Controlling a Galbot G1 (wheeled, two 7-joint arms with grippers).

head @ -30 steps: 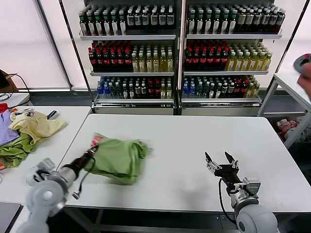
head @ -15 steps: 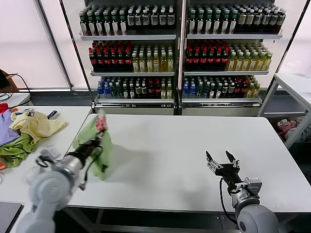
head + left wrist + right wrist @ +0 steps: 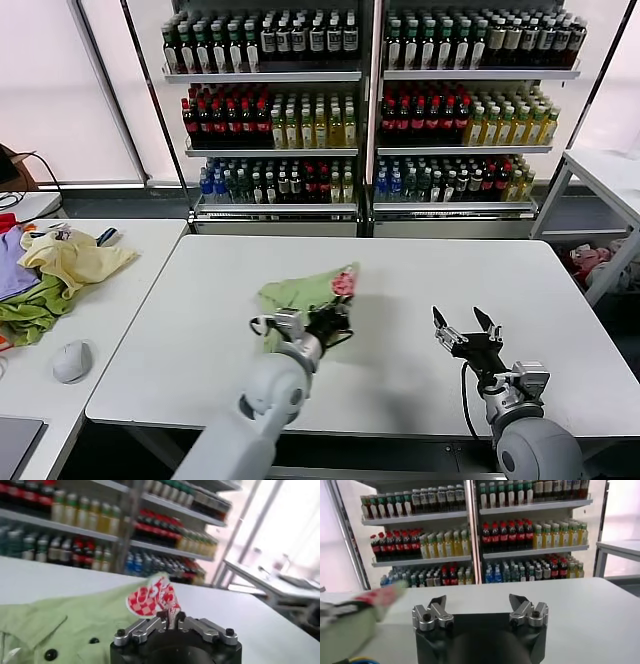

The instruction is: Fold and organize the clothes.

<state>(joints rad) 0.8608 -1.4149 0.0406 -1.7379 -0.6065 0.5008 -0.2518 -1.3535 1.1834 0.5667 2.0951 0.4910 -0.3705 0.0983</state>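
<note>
Shirt (image 3: pixel 305 292) swung to table centre.
Left gripper (image 3: pixel 338 314) pinches its patch edge, jaws nearly closed; right gripper (image 3: pixel 467 330) waits, jaws wide, empty.

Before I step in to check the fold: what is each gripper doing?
Left gripper: closed on the light green T-shirt, at its red-and-white patch.
Right gripper: open, holding nothing.

left tool (image 3: pixel 335 318): reaching over mid-table, fingers nearly together | right tool (image 3: pixel 468 332): parked low, fingers spread
</note>
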